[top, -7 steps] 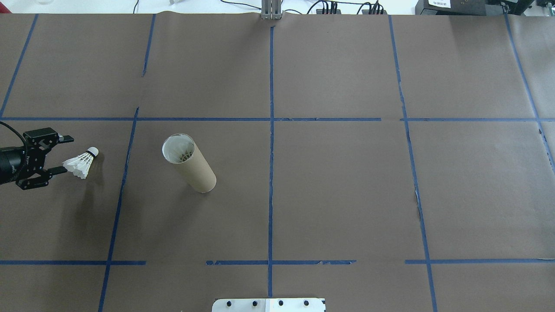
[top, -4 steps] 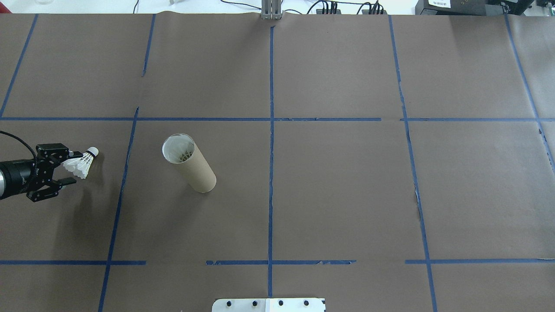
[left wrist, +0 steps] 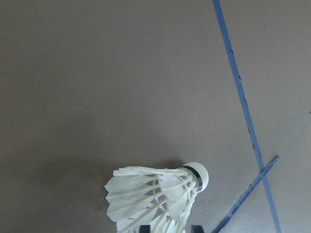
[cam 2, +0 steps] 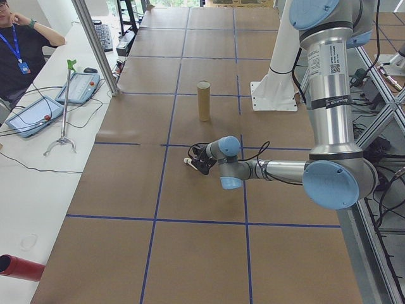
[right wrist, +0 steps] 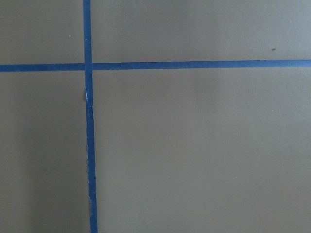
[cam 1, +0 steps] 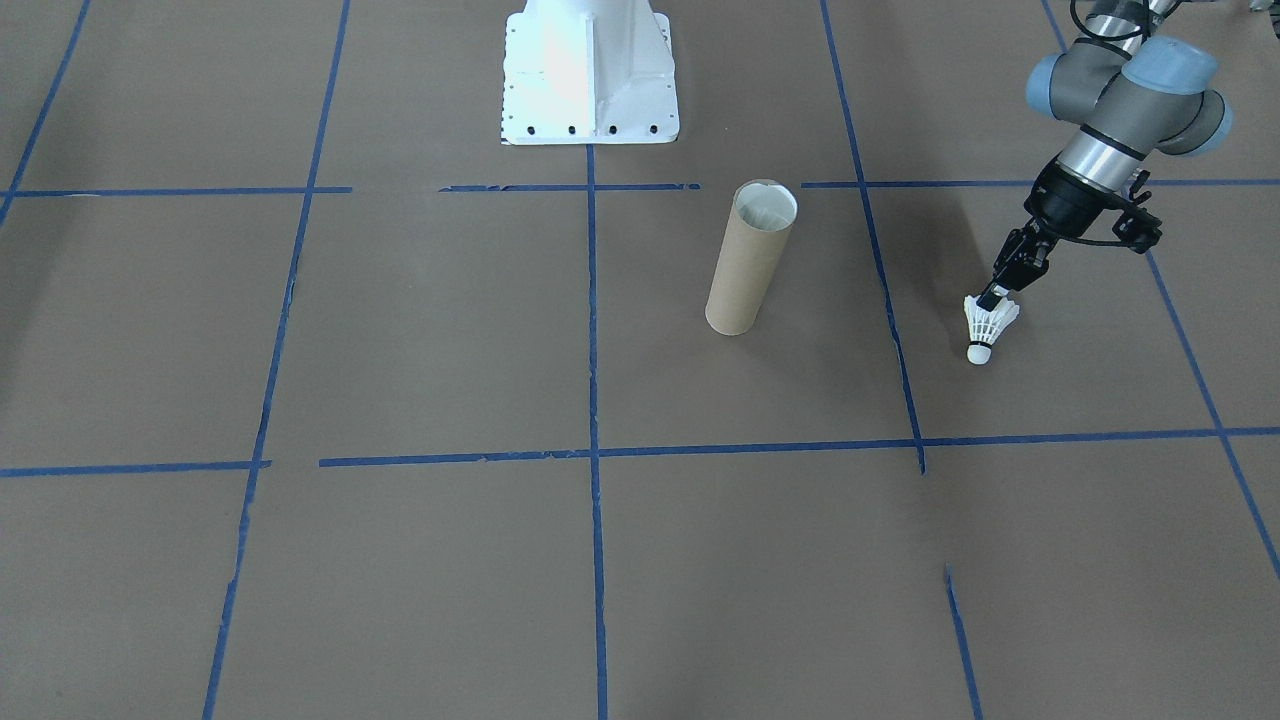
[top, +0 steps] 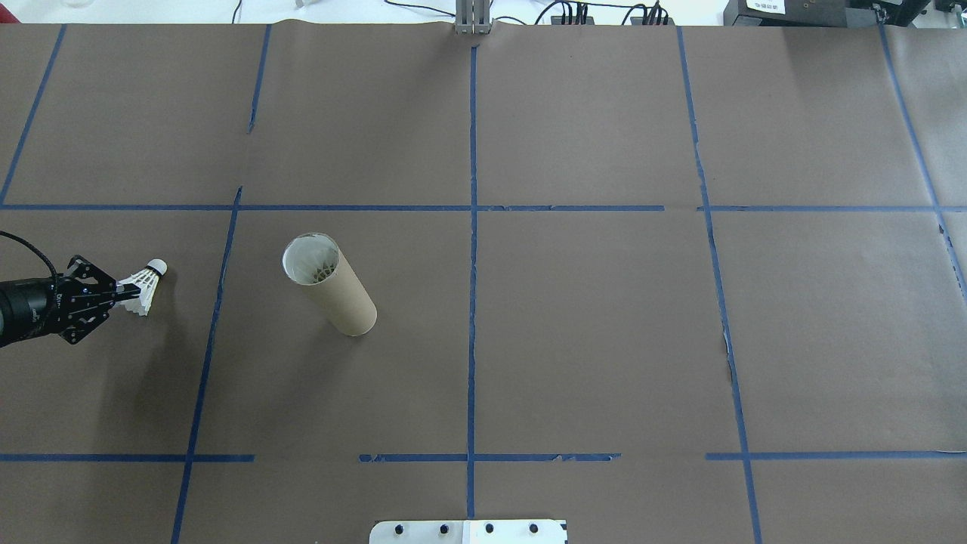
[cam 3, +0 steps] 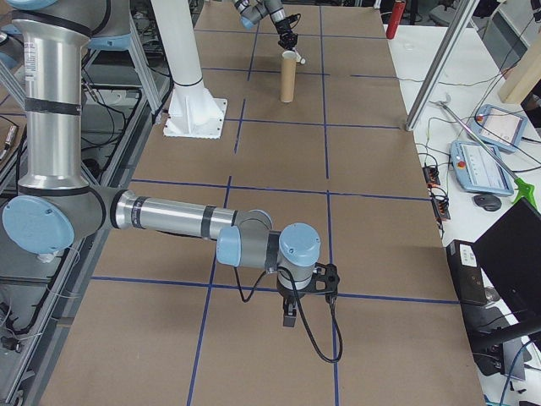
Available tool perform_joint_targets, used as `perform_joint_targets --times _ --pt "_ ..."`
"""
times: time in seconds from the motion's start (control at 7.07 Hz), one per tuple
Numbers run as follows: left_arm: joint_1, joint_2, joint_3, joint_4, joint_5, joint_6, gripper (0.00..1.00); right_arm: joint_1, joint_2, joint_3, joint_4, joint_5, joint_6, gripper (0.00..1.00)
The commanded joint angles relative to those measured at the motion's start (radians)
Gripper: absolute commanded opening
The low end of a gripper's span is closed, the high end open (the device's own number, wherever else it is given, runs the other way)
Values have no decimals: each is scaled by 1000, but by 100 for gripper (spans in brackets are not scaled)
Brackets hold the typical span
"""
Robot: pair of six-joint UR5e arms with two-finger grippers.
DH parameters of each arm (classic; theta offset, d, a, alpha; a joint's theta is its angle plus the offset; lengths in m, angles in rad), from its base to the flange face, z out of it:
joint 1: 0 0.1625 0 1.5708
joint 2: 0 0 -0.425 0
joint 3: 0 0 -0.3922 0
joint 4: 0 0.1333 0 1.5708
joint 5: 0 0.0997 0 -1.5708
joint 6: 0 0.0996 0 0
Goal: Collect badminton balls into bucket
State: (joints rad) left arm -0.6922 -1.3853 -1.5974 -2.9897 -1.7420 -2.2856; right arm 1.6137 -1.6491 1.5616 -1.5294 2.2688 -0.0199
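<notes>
The white feather shuttlecock [top: 145, 289] lies on the brown paper at the table's left side, its cork tip pointing away from the arm. My left gripper [top: 123, 292] comes in low from the left edge and is shut on the shuttlecock's feather skirt [left wrist: 155, 196]. From across the table the gripper [cam 1: 994, 299] slants down onto the skirt's rim, cork [cam 1: 978, 353] on the paper. The brown cardboard tube [top: 332, 287] stands upright to the right, apart from the gripper; white feathers show in its mouth. My right gripper [cam 3: 289, 320] appears only in the exterior right view, so I cannot tell its state.
The white base plate [cam 1: 590, 100] sits at the robot's side of the table. Blue tape lines [top: 473, 227] cross the brown paper. A person [cam 2: 19, 44] sits at a side table with tablets [cam 2: 31, 117] and a grabber tool [cam 2: 63, 107].
My left gripper moved forward onto the shuttlecock and went from wide open to shut on the feather skirt. The shuttlecock shifted slightly. The tube has not moved.
</notes>
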Motion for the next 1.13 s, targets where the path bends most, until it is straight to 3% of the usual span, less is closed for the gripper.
perform_joint_targets --times 0.0,0.14,0.42,0.71,0.85,0.99 --pt "-6 35 -61 3 -10 8 0 0 -1 0 0 0 0 100" --pt "-9 32 -91 43 -58 17 0 0 0 0 0 0 0 100" --pt "-114 25 -171 168 -260 183 0 0 0 0 0 0 0 100" --pt "-194 15 -274 378 -455 395 0 0 0 0 0 0 0 100" --pt "-194 -12 -286 418 -531 420 0 0 -1 0 0 0 0 100" --pt "-193 -18 -305 422 -566 420 0 0 0 0 0 0 0 100"
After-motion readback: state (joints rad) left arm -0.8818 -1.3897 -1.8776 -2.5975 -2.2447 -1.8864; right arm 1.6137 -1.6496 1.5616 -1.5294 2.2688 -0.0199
